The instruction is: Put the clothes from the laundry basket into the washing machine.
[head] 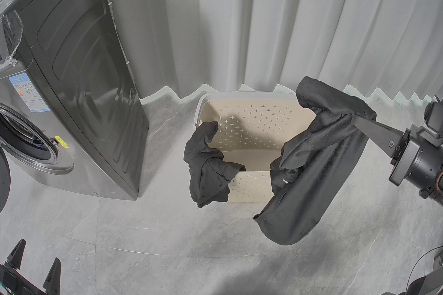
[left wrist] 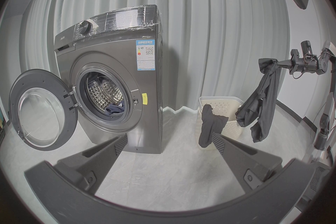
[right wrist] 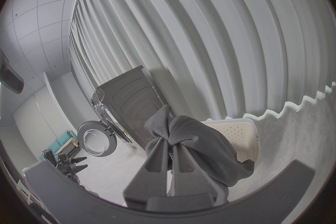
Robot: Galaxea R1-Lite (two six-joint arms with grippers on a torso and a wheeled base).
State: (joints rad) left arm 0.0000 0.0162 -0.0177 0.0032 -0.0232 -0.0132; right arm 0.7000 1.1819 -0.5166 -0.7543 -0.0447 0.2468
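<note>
Over the laundry basket (head: 249, 99) (left wrist: 224, 105) (right wrist: 243, 134), the right end effector (head: 359, 120) (left wrist: 280, 63) (right wrist: 170, 143) is clamped on a dark grey garment (head: 318, 162) (left wrist: 264, 95) (right wrist: 203, 146). Its two fingers are pressed close together, with a bunched fold of the cloth between them. The garment hangs free from that grip. Its upper part bulges above the fingers, and its long lower part drops in front of the basket's right front corner, clear of the floor (head: 161, 240) in the left wrist view.

The basket is cream, with star-shaped holes in its walls, and stands on the floor at the far edge, against the foot of the white curtain (head: 277, 10). A second dark garment (head: 207, 167) (left wrist: 210, 125) is draped over the rim at the basket's left front corner, part of it inside and part hanging down the outer wall.

To the left of the basket, also on the floor near the curtain, stands the grey washing machine (head: 83, 79) (left wrist: 115, 95) (right wrist: 129, 102). Its round door (left wrist: 42, 109) (right wrist: 96, 137) is swung wide open. Inside the drum (left wrist: 105, 91) lies a dark piece of clothing (left wrist: 113, 109).

The left end effector (head: 36, 263) (left wrist: 168, 137) (right wrist: 75, 161) is held well above the floor, at the near left, facing the machine's opening. Its fingers are spread wide apart and hold nothing.
</note>
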